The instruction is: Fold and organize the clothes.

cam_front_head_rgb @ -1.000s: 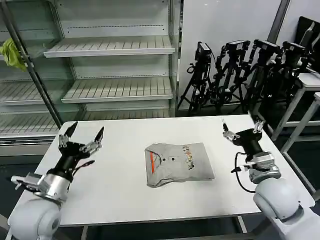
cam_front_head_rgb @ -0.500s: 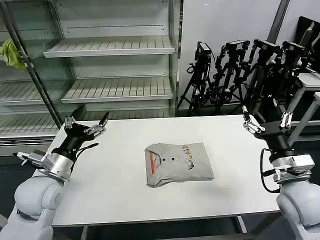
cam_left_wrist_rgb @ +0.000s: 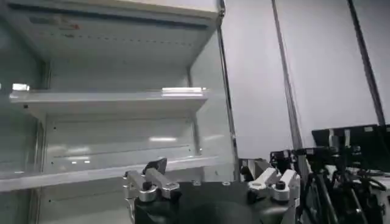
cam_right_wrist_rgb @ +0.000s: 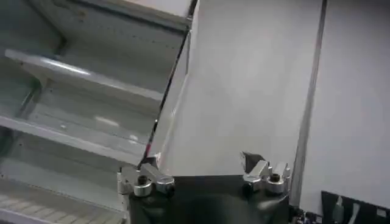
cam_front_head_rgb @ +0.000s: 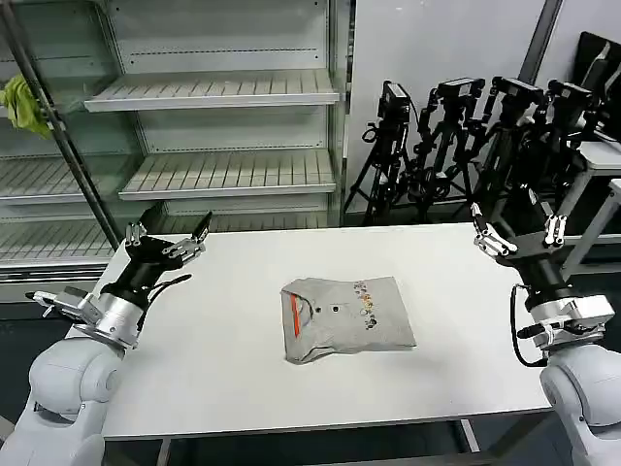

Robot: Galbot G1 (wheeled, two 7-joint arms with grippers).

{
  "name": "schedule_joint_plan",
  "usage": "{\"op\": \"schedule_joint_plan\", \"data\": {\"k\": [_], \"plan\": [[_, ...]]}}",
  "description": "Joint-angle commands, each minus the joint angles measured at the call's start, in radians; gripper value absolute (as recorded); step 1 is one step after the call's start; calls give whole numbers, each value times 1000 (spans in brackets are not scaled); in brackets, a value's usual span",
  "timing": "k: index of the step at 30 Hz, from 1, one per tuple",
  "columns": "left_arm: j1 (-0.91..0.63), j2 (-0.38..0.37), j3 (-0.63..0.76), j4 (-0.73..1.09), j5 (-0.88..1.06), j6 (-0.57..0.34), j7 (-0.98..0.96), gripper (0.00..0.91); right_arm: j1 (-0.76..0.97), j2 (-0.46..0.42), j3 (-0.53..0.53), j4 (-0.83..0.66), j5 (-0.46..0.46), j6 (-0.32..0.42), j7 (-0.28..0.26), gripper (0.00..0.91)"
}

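L claw (cam_front_head_rgb: 167, 240) & R claw (cam_front_head_rgb: 519, 230) raised, spread.

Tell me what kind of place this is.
Probably a robot test lab set up like a shop: bare retail shelves, a row of camera tripods, and a plain white table holding one folded T-shirt.

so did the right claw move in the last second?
Yes. The right claw went from the table's right edge outward and up, now off the table toward the tripods.
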Motion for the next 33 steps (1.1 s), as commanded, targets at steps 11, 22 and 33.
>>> {"op": "schedule_joint_plan", "data": {"k": [11, 22, 33], "plan": [[2, -12, 0, 19, 0, -3, 4, 907, 15, 25, -5, -29, -28, 14, -15, 907], [9, -16, -5, 14, 1, -6, 2, 907, 30, 26, -11, -45, -57, 32, 6, 907], [23, -16, -18, -8, -2, -1, 3, 907, 34, 27, -14, -45, -58, 20, 6, 907]]}}
